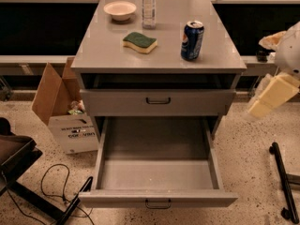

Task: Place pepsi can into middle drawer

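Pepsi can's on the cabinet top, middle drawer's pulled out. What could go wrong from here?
1. The small dark-blue Pepsi can stands upright toward the grey cabinet top's right front edge; the cream gripper, off to the cabinet's right, could tip it or push it off.
2. The wide grey middle drawer is pulled out under the upper handled drawer front; lowering the can too close to that front could clip it.
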### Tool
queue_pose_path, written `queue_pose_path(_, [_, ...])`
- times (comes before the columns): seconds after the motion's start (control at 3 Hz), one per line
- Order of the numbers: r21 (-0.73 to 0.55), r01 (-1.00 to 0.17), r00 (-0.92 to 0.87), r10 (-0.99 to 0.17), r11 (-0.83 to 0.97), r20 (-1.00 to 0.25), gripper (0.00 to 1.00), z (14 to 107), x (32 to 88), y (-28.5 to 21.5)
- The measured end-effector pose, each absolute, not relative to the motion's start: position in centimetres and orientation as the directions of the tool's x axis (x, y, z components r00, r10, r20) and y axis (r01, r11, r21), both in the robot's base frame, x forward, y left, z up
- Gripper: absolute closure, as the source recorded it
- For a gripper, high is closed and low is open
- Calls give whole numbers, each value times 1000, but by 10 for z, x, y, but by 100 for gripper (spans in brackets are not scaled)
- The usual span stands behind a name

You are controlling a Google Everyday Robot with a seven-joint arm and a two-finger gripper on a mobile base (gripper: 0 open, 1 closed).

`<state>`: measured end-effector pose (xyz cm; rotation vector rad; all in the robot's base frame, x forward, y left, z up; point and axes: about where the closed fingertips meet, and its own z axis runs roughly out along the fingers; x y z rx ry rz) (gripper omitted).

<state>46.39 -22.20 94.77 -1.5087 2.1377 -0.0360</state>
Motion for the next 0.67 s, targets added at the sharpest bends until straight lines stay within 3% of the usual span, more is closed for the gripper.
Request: queue_pose_path(0.67, [-396,-727,-178,-711,561,-680,0,946,565,-253])
